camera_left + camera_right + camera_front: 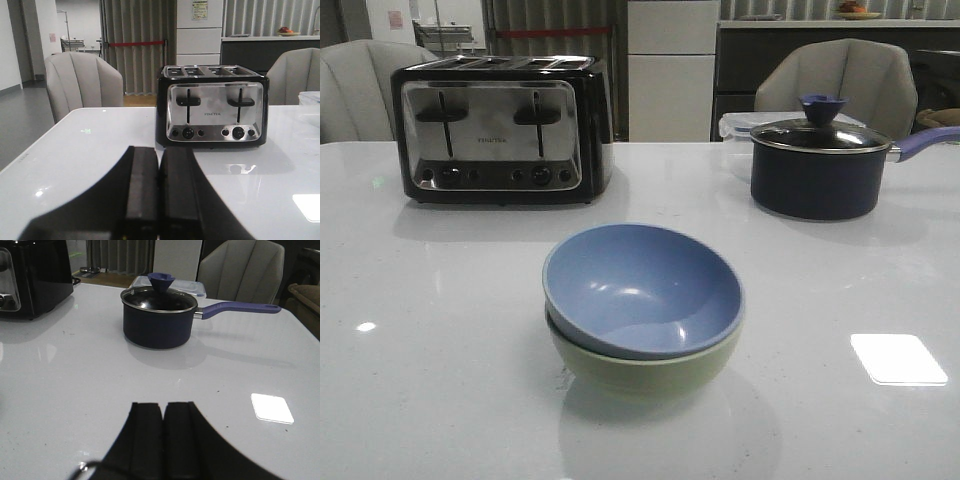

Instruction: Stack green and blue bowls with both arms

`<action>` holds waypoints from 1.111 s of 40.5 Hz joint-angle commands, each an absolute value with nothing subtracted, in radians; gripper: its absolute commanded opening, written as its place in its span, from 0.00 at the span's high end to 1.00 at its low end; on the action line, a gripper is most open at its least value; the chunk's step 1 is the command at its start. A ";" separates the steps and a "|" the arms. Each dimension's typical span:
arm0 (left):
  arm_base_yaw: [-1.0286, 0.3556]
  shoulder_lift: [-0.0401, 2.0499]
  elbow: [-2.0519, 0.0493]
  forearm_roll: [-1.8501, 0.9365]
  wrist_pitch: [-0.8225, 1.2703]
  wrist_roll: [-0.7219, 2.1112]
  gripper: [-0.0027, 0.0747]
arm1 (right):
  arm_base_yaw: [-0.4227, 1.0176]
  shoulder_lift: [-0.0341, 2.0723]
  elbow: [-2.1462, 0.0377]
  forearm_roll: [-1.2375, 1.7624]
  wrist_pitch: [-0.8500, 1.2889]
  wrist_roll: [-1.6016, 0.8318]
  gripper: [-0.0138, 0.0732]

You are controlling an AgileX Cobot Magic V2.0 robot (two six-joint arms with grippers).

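The dusty blue bowl (640, 288) sits nested, slightly tilted, inside the pale sage green bowl (645, 368), both upright mid-table.

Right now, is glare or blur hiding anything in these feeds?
Front view: a bright glare patch sits on the glossy white table, right of the dusty blue bowl nested in the pale sage green bowl; both read clearly. Right wrist view: the same kind of patch, nothing hidden. Left wrist view: the steel toaster is sharp.

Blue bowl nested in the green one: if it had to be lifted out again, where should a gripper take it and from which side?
Probably the raised far-left rim of the blue bowl, from above. It sits tilted in the green bowl, so that edge stands clear for one finger inside, one outside.
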State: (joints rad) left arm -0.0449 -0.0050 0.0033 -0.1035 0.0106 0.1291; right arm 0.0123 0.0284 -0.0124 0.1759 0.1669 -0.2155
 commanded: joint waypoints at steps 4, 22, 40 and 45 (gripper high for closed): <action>-0.044 -0.024 0.007 -0.111 -0.080 0.122 0.85 | 0.001 -0.031 0.026 0.170 0.040 -0.223 0.78; -0.044 -0.024 0.007 -0.111 -0.080 0.122 0.85 | 0.004 -0.029 0.025 0.111 -0.044 -0.094 0.78; -0.044 -0.024 0.007 -0.111 -0.080 0.122 0.85 | 0.003 -0.029 0.025 0.027 -0.097 0.007 0.78; -0.044 -0.024 0.007 -0.111 -0.080 0.122 0.85 | 0.003 -0.029 0.025 0.027 -0.096 0.007 0.78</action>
State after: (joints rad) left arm -0.0449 -0.0050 0.0033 -0.1035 0.0103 0.1291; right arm 0.0064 -0.0103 0.0290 0.0405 0.0000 0.0052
